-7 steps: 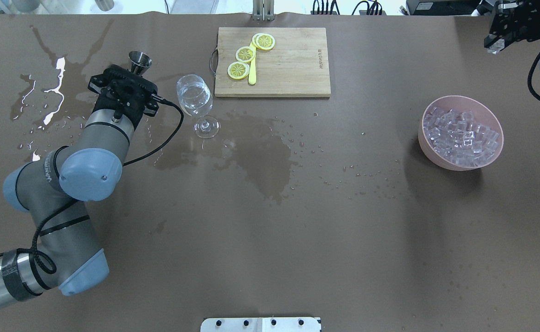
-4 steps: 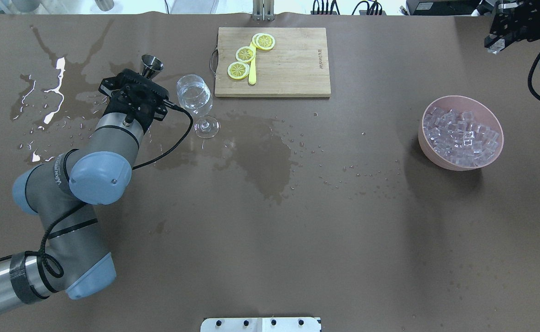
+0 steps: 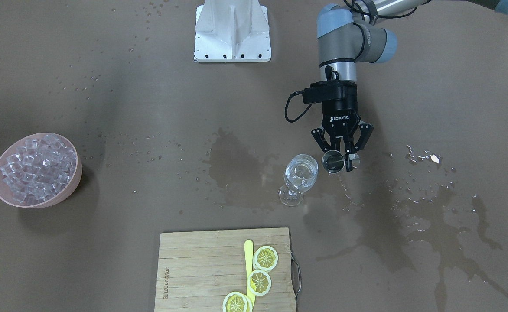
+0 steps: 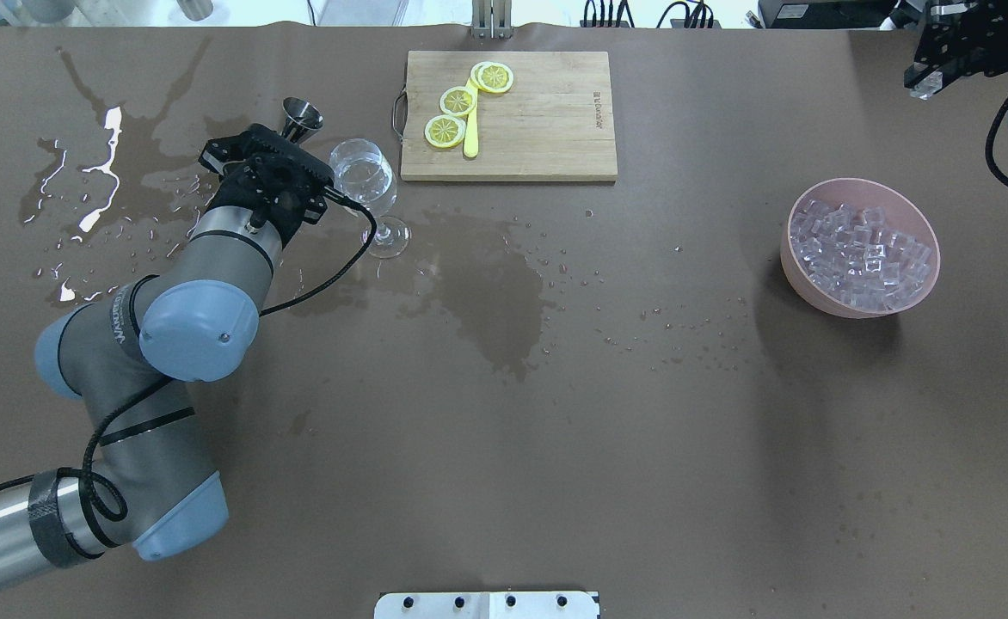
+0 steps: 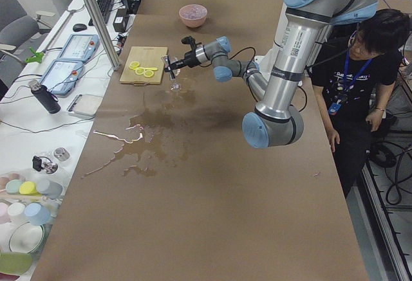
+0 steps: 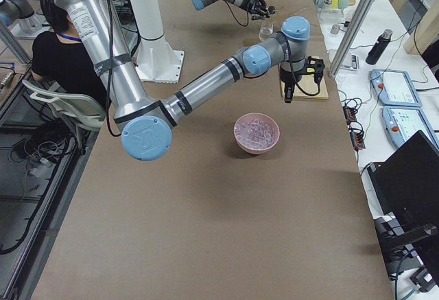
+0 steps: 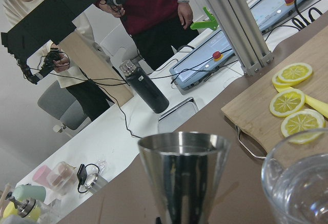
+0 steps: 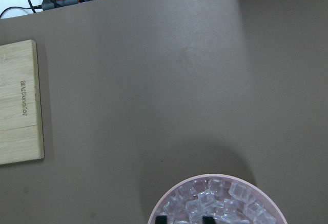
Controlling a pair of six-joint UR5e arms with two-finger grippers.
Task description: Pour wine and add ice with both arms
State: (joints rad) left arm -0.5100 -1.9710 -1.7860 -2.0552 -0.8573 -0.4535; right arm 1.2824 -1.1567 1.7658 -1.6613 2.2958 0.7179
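My left gripper [image 3: 340,159] is shut on a small steel jigger [image 3: 333,161], held tilted, right beside the rim of the wine glass [image 3: 301,173]. From overhead the jigger [image 4: 302,116] sits just left of the glass [image 4: 365,176], which holds some clear liquid. The left wrist view shows the jigger [image 7: 183,178] close up and the glass rim [image 7: 302,183] at lower right. My right gripper [image 4: 927,82] hangs high at the far right, shut on a translucent ice cube. Ice [image 4: 865,249] fills the pink bowl [image 4: 792,258], which lies below it in the right wrist view [image 8: 169,201].
A wooden cutting board [image 4: 538,120] with lemon slices [image 4: 458,101] and a yellow knife lies behind the glass. Wet patches and puddles [image 4: 487,292] spread over the brown table around and left of the glass. The white mounting post [image 3: 232,30] stands at the robot's side.
My left arm has carried the jigger to the right, from a hand's width left of the glass to right beside its rim. The right arm has not moved.
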